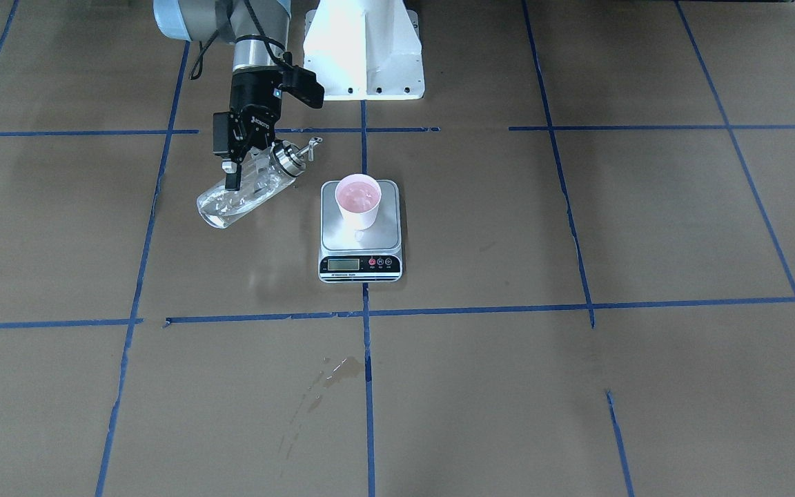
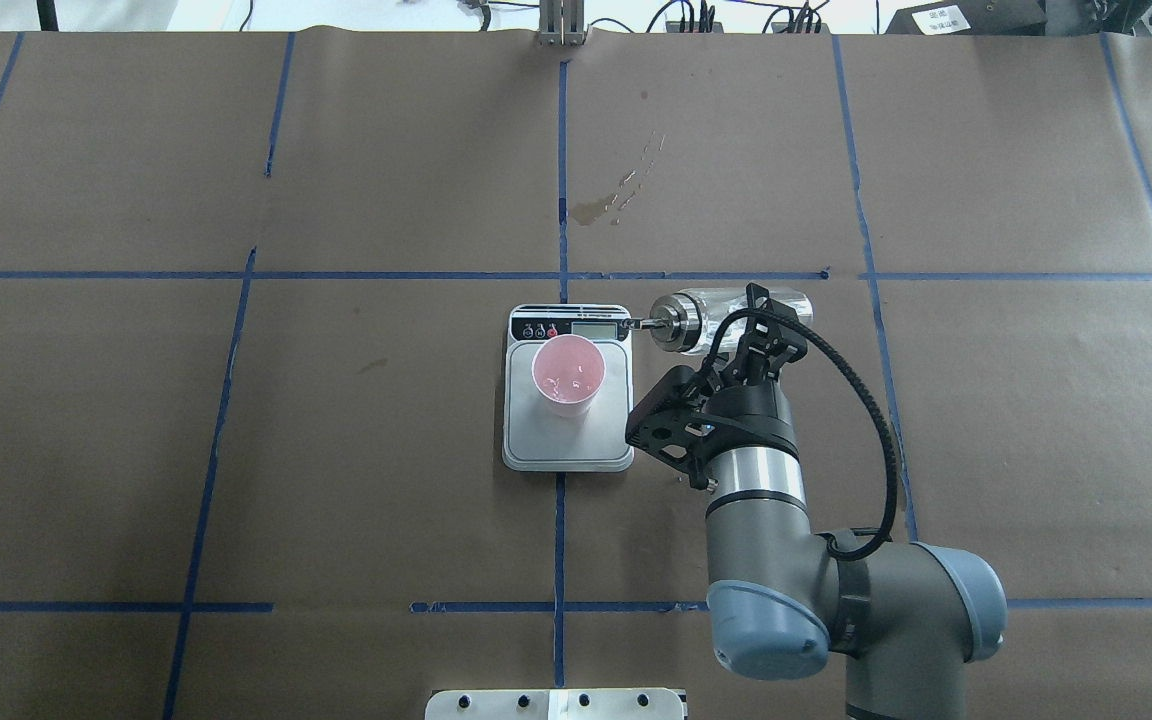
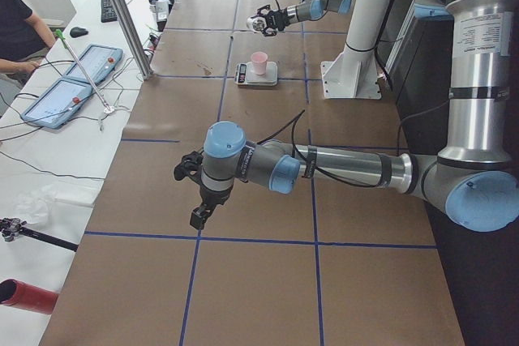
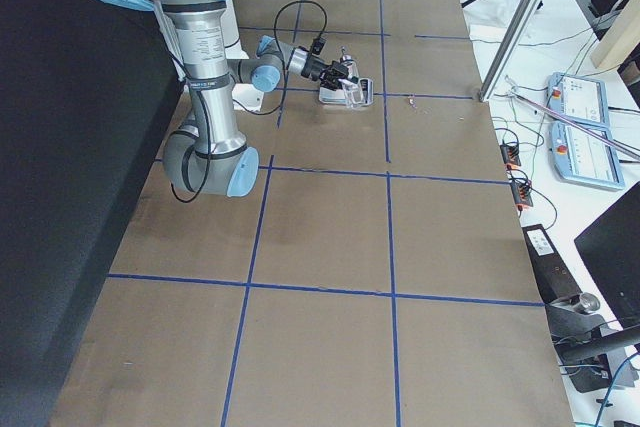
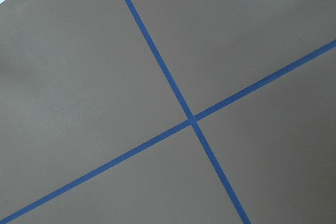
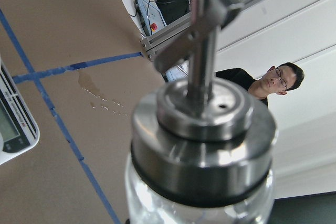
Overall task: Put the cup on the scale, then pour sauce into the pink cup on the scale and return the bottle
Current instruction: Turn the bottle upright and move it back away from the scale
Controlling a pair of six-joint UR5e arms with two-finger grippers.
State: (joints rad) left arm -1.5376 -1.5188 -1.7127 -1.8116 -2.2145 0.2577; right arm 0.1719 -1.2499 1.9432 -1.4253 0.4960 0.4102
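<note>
The pink cup (image 1: 358, 200) stands upright on the silver platform of the scale (image 1: 360, 238), with glints of liquid inside it. My right gripper (image 1: 246, 169) is shut on the clear glass bottle (image 1: 232, 203) and holds it tilted above the table beside the scale. The metal spout points toward the scale, and no stream shows. From overhead, the cup (image 2: 568, 375), the scale (image 2: 568, 450), the bottle (image 2: 696, 315) and the right gripper (image 2: 764, 318) all show. The bottle's collar (image 6: 202, 129) fills the right wrist view. My left gripper (image 3: 197, 192) hangs over bare table far from the scale; I cannot tell whether it is open or shut.
A wet stain (image 1: 335, 369) marks the brown paper on the operators' side of the scale. The white robot base (image 1: 363, 48) stands behind the scale. Blue tape lines cross the table. A seated person (image 3: 16, 30) and tablets (image 3: 69, 79) are beyond the table edge.
</note>
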